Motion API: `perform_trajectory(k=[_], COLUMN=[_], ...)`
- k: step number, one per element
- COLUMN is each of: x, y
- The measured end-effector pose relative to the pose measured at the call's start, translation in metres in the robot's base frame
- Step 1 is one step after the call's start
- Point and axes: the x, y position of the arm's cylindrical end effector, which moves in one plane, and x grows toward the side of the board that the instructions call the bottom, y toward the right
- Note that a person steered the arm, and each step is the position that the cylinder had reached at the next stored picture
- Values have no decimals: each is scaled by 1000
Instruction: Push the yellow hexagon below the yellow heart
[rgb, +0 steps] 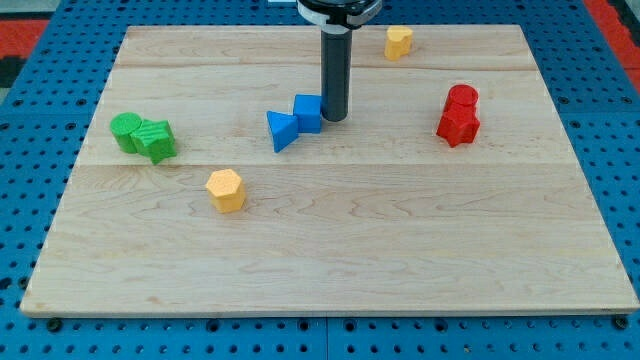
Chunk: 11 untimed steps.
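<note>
Surface (330, 250): pale wooden board, planked grain running across the view, lying on a blue perforated base. Looks smooth and flat; blocks should slide freely on it. Plenty of open board across the view's bottom half and centre right.

End effector: a plain dark rod, no jaws to open or close, so nothing is gripped; it can only shove. My tip (334, 119) is planted near the view's top centre, touching or just beside the right face of the blue cube (308, 113). A blue triangle (282, 130) sits against that cube's left.

Clusters: green pair at the view's left, a green round block (126, 131) pressed to a green block (157, 140) of unclear shape. Two red blocks (459, 115) at the view's right, touching, shapes hard to read.

Task pieces: yellow hexagon (226, 190) stands alone, left of centre, well apart from my tip and below-left of the blue pair. Yellow heart (399, 42) sits near the view's top edge, right of centre.

Handling, as judged: hexagon looks small, rigid, light; likely to skid and spin if struck off-centre. Best contact is square on its left flat face, low, pushing toward the view's right. A route below the blue pair looks clear; the stopping spot lies between blue and red groups.
</note>
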Motion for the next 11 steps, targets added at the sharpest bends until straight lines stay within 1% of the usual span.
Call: perform_trajectory(k=[2, 3, 4, 5, 6, 7, 8, 9, 10, 11], x=[-6, -10, 10, 88, 188, 191, 176, 145, 155, 142], y=[-10, -44, 7, 62, -14, -123, -153, -119, -154, -164])
